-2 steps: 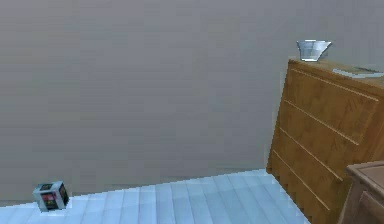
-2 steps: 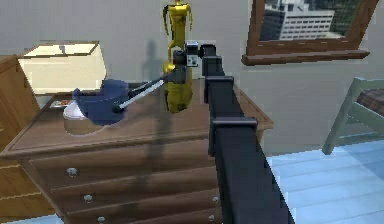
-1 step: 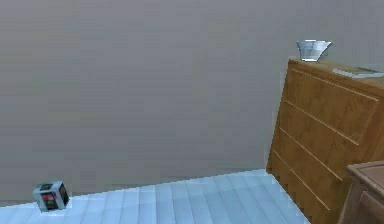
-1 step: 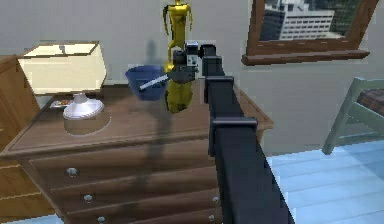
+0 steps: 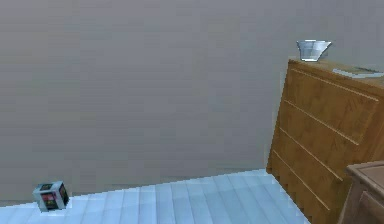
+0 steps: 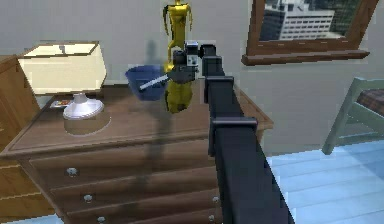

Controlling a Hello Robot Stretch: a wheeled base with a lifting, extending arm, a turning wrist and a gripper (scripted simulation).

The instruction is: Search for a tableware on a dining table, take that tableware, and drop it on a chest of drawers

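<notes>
One blue bowl (image 6: 148, 78) shows at the gripper's (image 6: 168, 78) finger end, chest of drawers (image 6: 120, 135) beneath; you cannot tell the jaws' state or hold, so lower gently, clear of the yellow statue (image 6: 178, 22) just behind.

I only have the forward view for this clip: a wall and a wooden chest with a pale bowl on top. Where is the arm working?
Observer: The arm reaches out over a dark wooden chest of drawers in the arm side view.
Operator: Anything at the gripper?
Observer: A blue bowl shows at the far end of the gripper; I cannot tell whether it is held.
Operator: What else is on that chest?
Observer: A lamp stands toward that view's left.
Operator: And behind the gripper?
Observer: A yellow statue stands upright there.
</notes>
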